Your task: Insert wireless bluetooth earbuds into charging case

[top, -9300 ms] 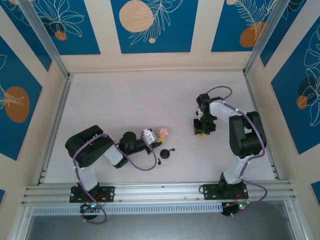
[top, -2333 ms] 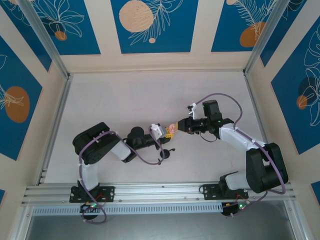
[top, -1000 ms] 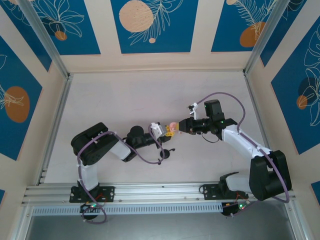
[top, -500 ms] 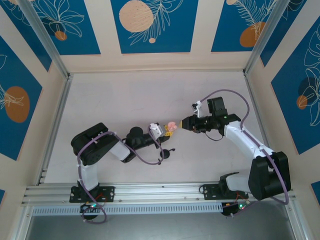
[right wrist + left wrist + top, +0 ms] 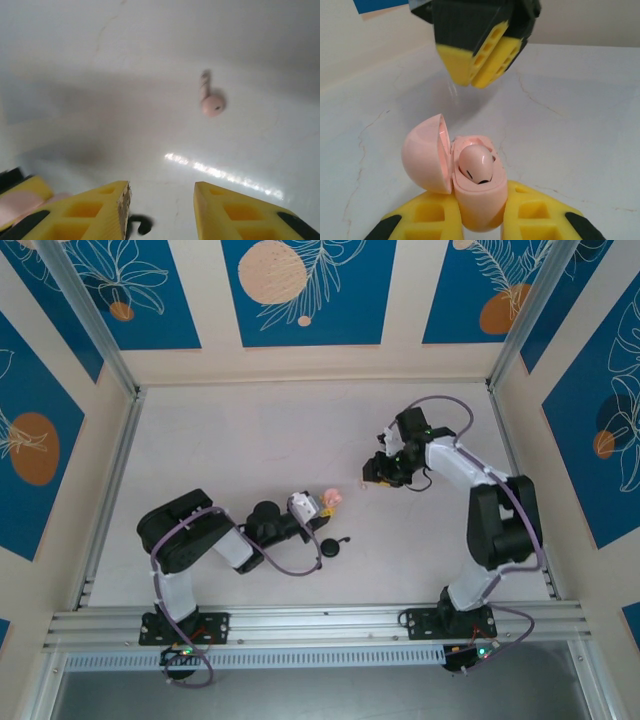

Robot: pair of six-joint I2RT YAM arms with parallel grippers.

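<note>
The top camera looks down over the whole bench point(image 5: 250, 440); the wrist cameras sit close above it, sharing the case point(image 5: 477, 205).

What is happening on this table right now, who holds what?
The left gripper is shut on an open, pale pink round charging case, and one pale pink earbud already sits inside it. The right gripper hovers nearby with its jaws apart and empty. A second pale pink earbud lies loose on the white table, not yet in the case. A black round case rests nearer the arms.
</note>
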